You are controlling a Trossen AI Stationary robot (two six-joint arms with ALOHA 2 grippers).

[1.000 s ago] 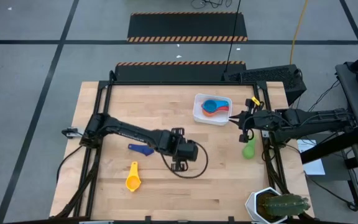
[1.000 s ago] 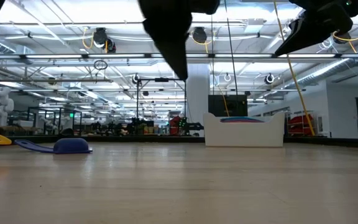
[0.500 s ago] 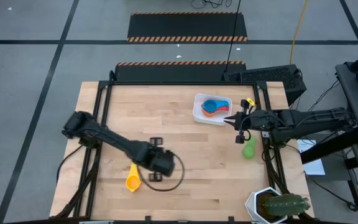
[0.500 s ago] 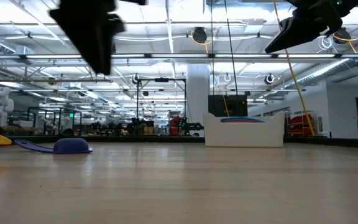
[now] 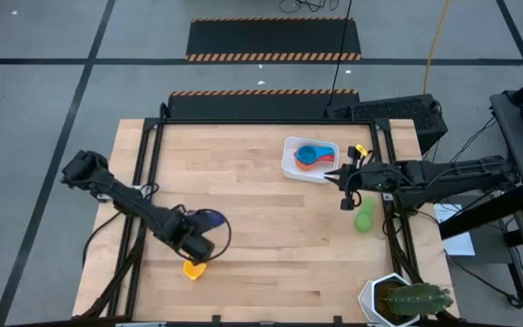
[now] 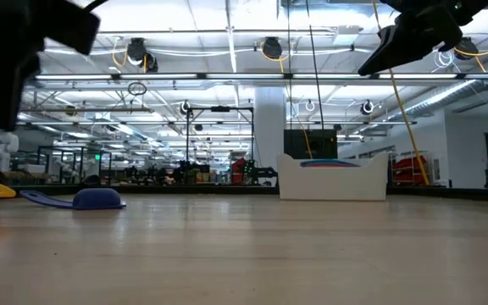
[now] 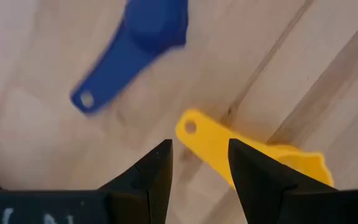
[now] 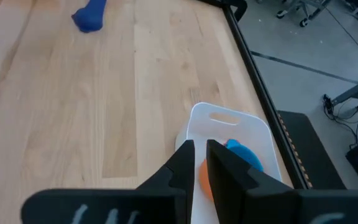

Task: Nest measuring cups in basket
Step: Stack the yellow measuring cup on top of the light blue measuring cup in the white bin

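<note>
My left gripper hovers open just above the yellow cup near the table's near-left part. The cup's flat handle points in between the two fingers without touching them. A navy cup lies mouth down on the table just beyond it. The white basket sits at the far right with a light blue cup and an orange cup inside. My right gripper hangs shut above the table beside the basket's right end. A green cup lies near it.
A white pot with a cactus stands at the near-right corner. The wooden table top shows bare between the yellow cup and the green cup. Black frame rails run along the table's left and right sides.
My left gripper has swung from the table's middle toward the near-left, past the navy cup, and now sits over the yellow cup. My right gripper has drifted a little toward the table's left, closer to the basket. No cup has moved.
</note>
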